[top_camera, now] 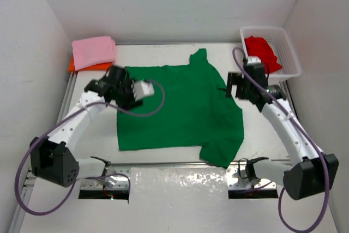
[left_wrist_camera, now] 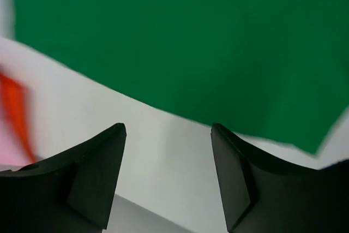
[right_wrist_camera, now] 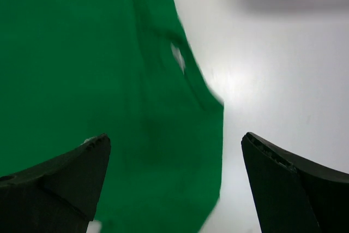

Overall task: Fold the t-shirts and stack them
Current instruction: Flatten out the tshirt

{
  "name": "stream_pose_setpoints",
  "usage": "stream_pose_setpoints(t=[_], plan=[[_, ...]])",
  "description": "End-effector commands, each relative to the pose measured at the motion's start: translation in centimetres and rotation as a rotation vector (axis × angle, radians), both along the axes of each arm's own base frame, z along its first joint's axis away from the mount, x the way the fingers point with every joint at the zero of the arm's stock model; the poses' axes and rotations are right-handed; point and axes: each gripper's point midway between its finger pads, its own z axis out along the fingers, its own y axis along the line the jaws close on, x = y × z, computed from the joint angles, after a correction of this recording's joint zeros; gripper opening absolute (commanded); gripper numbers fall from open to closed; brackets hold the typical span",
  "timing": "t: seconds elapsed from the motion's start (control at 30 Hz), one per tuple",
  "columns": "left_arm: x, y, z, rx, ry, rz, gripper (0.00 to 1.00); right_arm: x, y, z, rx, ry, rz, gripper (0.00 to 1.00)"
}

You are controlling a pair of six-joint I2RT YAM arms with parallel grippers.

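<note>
both jaws open | green t-shirt (top_camera: 180,107) flat | neck right, long axis left-right

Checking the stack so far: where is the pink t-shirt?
Top view, far left corner of the table: the folded pink t-shirt lies on the orange t-shirt.

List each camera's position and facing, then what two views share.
Top external: overhead behind the robot, looking down at the table; left arm and right arm show.
Left wrist: faces the green t-shirt edge; left end effector open.
Right wrist: faces that shirt's opposite edge; right end effector open.
Shared: all show the green t-shirt.
</note>
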Motion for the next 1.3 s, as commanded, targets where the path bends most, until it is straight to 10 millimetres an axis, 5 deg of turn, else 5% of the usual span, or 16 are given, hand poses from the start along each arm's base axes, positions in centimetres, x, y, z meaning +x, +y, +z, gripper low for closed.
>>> stream_pose_setpoints(t=[0.0,0.1,0.27,0.73,0.9,1.0,1.03,1.07,1.13,1.2,1.27], plan=[[-9.1,3.2,-8.2,0.173,0.293,-0.189,0.62,-5.5,0.3,-7.0,0.090,0.208,-0.075,0.99],[-12.9,3.9,-10.7,0.185,0.332,-0.254,0.64,-9.4,1.1,-9.6,0.172,0.269,-0.066,0.99],[-13.0,4.7,-13.3,0.201,0.256,-0.216,0.69,-14.8,1.4,-14.4,0.235,0.391,-0.081,0.99],[-15.4,2.8,-16.5,0.140,0.324,-0.316,0.72,-19.6,3.7,-20.0,0.374,0.533,-0.111,0.88],[-11.9,5.0,-19.1,0.331,0.171,-0.142,0.66,-20.9,3.6,-22.7,0.291,0.597,-0.127,0.84],[-11.0,4.9,-19.0,0.317,0.156,-0.075,0.50,-20.4,4.1,-23.3,0.311,0.579,-0.133,0.56],[-10.9,4.6,-18.8,0.298,0.159,-0.065,0.29,-20.5,4.2,-23.5,0.322,0.577,-0.143,0.22],[-10.8,4.4,-18.6,0.287,0.159,-0.062,0.20,-19.8,4.5,-23.4,0.343,0.550,-0.149,0.07],[-10.5,3.9,-18.0,0.254,0.158,-0.030,0.00,-18.4,4.9,-22.6,0.365,0.506,-0.164,0.00],[-8.9,3.4,-16.5,0.226,0.113,0.010,0.00,-16.5,5.2,-21.6,0.372,0.454,-0.144,0.00],[-6.0,2.8,-14.0,0.182,0.033,0.076,0.00,-12.4,5.6,-19.2,0.390,0.375,-0.123,0.00]])
